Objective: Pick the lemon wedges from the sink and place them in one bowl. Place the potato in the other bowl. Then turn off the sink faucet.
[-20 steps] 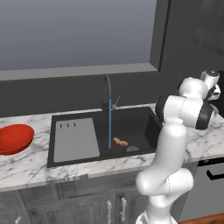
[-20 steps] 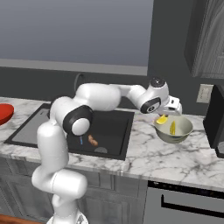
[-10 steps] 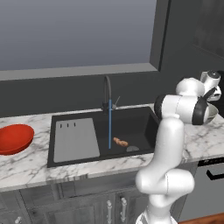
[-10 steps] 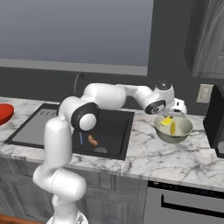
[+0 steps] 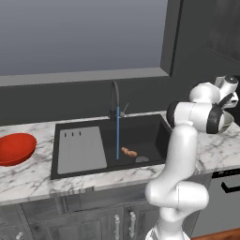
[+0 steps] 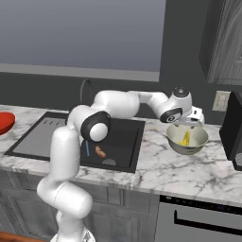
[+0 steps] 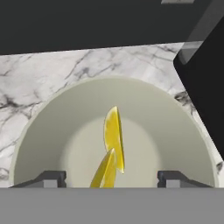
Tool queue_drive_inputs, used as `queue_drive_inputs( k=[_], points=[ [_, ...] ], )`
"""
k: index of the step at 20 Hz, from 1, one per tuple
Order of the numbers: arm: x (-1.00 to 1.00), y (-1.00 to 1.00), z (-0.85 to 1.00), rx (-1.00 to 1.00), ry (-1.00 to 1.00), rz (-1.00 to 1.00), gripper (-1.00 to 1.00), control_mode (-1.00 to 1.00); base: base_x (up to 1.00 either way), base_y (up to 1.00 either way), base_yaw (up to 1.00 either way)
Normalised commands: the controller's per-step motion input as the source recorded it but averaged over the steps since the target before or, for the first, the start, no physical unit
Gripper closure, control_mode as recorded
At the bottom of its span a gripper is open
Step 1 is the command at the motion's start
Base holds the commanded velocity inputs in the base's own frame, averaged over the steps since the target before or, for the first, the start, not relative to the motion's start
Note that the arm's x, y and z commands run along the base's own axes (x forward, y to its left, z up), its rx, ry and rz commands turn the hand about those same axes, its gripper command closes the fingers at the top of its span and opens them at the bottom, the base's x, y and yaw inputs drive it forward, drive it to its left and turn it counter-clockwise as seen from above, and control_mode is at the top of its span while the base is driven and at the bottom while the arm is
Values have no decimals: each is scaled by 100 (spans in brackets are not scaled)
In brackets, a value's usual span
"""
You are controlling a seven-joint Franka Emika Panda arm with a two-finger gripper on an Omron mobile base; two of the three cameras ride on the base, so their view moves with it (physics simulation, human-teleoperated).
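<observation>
Above the grey-beige bowl: both wedges delivered, potato next.

Over the round, deep, pale grey-beige bowl (image 7: pixel 52 131) on the marble counter, the two-finger gripper (image 7: pixel 111 177) hangs with its jaws apart and nothing between them. Two bright yellow lemon wedges (image 7: pixel 114 135) lie in the bowl's bottom, touching, directly below the fingertips. The small orange-brown lumpy potato (image 5: pixel 129 152) lies on the floor of the large black rectangular sink (image 5: pixel 154 126), near the round drain and just beside the water stream falling from the thin dark gooseneck faucet (image 5: pixel 115 96). Its long axis runs roughly left-right across the basin. From the gripper, the potato lies well apart, leftward and lower. The wide glossy red bowl (image 5: pixel 14 147) sits beyond the sink's far left end.
</observation>
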Motion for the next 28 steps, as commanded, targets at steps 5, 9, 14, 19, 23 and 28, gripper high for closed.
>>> queue_drive_inputs(
  k=[5, 9, 14, 19, 23, 28],
  points=[
    [-4, 0, 7, 0, 0, 0, -100, -100, 0, 0, 0],
    [-33, 3, 33, 0, -4, 0, -100, -100, 0, 0, 0],
    [-63, 29, 22, -1, -8, 0, -100, -100, 0, 0, 0],
    [-59, 61, 28, -3, -8, 0, -100, -100, 0, 0, 0],
    [-48, 82, 48, -3, -4, 0, -100, -100, 0, 0, 0],
    [-44, 82, 58, -5, 0, 0, -100, -100, 0, 0, 0]
  ],
)
